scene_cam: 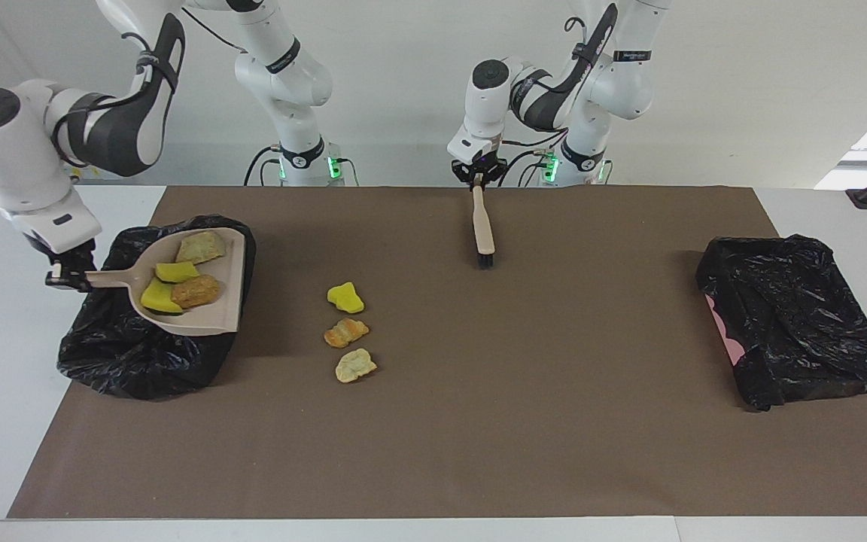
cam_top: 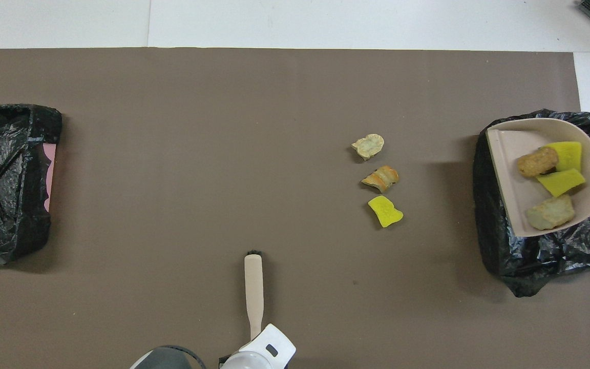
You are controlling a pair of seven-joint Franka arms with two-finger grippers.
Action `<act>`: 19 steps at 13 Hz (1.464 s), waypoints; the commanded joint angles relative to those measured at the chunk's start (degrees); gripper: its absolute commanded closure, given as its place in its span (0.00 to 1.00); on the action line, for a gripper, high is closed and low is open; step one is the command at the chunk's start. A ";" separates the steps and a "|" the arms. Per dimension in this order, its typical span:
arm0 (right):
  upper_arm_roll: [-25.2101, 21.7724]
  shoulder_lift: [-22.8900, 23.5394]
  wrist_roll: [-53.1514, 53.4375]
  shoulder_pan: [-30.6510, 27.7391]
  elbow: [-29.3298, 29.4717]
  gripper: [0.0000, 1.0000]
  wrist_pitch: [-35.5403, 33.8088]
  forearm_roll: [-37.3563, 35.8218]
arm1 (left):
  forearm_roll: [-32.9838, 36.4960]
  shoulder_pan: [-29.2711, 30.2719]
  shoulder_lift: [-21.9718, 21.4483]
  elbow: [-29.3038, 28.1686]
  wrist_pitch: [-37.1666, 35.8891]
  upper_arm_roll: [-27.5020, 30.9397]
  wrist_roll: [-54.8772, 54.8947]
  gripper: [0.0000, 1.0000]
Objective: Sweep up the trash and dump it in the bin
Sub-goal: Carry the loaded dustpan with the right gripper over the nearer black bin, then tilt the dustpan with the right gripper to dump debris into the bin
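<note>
**Trash: four pieces in the pan, over the bin**

Trash (scene_cam: pixel 177 282) sits in the dustpan (scene_cam: pixel 215 320), held by its handle in the clenched right gripper (scene_cam: pixel 65 277) above the bin (scene_cam: pixel 140 354). The pan's long axis runs handle to lip, lip toward the table's middle. Three pieces (scene_cam: pixel 347 331) lie in a row on the mat beside the bin. The left gripper (scene_cam: pixel 478 179) clasps the brush (scene_cam: pixel 483 229), moving to set it down.

I count seven trash pieces: four in the dustpan (scene_cam: pixel 211 320), namely two yellow sponge chunks (scene_cam: pixel 176 271) and two bread-like bits (scene_cam: pixel 196 290); three on the brown mat (scene_cam: pixel 479 421), one yellow chunk (scene_cam: pixel 345 297) and two bread-like bits (scene_cam: pixel 345 332). One dustpan, one brush (scene_cam: pixel 483 229), two black-bagged bins (scene_cam: pixel 795 324).
</note>
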 commanded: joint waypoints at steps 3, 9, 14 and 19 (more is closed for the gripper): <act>0.69 -2.06 -0.37 -4.07 -0.18 1.00 0.20 -11.13 | -3.60 -0.49 -0.74 0.16 -1.96 1.11 0.57 1.00; 0.78 -7.15 18.49 -3.56 -9.47 1.00 4.94 -28.19 | -8.43 1.88 1.55 4.04 -8.93 1.46 8.82 0.41; 0.86 -14.10 30.65 0.13 -20.13 1.00 3.98 -41.62 | -1.08 8.20 7.86 16.22 -14.08 1.64 12.08 0.00; 0.86 -16.65 30.49 -0.30 -19.78 1.00 3.19 -50.53 | 7.37 22.60 11.31 30.74 -17.54 1.72 27.36 0.00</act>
